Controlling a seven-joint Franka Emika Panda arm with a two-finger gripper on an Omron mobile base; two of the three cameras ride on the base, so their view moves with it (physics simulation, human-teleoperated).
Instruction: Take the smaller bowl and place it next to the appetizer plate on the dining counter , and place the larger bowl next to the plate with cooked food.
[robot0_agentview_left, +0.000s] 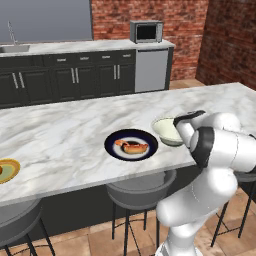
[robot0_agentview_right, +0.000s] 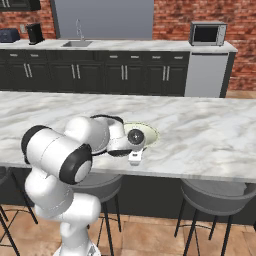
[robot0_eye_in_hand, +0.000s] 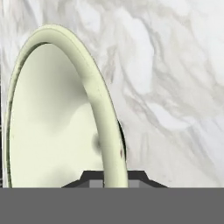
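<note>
The larger bowl (robot0_agentview_left: 165, 129) (robot0_agentview_right: 146, 133) (robot0_eye_in_hand: 57, 122), cream-white, is low over the dining counter (robot0_agentview_left: 70, 125) near its front edge, just right of the plate with cooked food (robot0_agentview_left: 131, 145). My gripper (robot0_eye_in_hand: 114, 177) is shut on the bowl's near rim, which runs between the two dark fingertips (robot0_eye_in_hand: 89, 178). In the base views the white arm covers the near side of the bowl. At the far left of the counter lies the appetizer plate (robot0_agentview_left: 6, 170), cut by the picture's edge. The smaller bowl is out of view.
Grey bar stools (robot0_agentview_left: 140, 189) (robot0_agentview_right: 215, 192) stand under the counter's near edge. Beyond it runs the wall counter with dark cabinets (robot0_agentview_left: 75, 75), a sink (robot0_agentview_right: 76, 44) and a microwave (robot0_agentview_left: 146, 31). Bare marble stretches right of the bowl (robot0_agentview_right: 210, 135).
</note>
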